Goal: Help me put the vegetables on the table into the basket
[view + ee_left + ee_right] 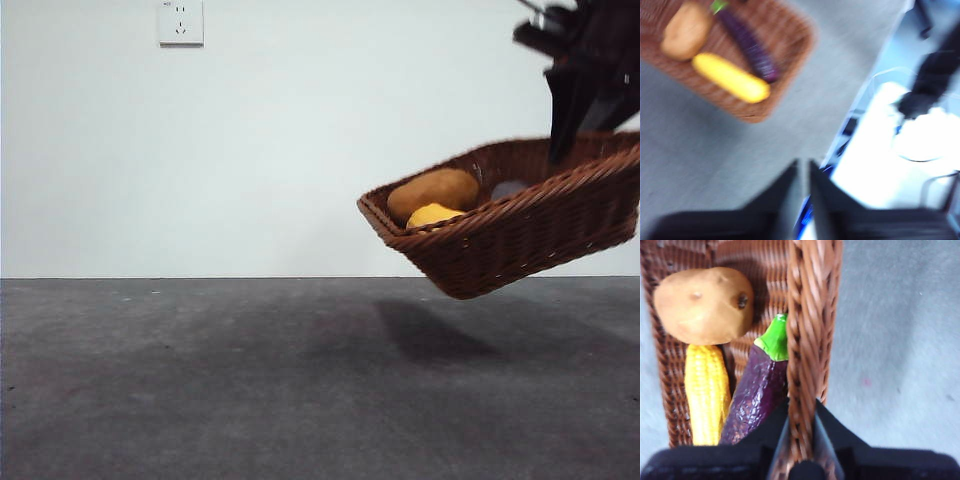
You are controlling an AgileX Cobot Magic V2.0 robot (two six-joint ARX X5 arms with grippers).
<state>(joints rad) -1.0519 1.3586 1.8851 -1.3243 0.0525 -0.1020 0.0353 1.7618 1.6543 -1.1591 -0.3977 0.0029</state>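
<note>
The brown wicker basket (520, 235) hangs tilted in the air above the table (250, 380) at the right. My right gripper (580, 110) is shut on its braided rim (802, 340) and holds it up. Inside lie the potato (433, 191), the yellow corn piece (433, 213) and the purple eggplant (752, 392); the potato (702, 304) and corn (705, 390) also show in the right wrist view. My left gripper (804, 190) is shut and empty, well apart from the basket (785, 65), near the table's edge.
A wall socket (181, 22) is on the white wall behind. The basket's shadow (430, 330) falls on the table below it. Beyond the table's edge in the left wrist view are a bright floor and cables (910, 150).
</note>
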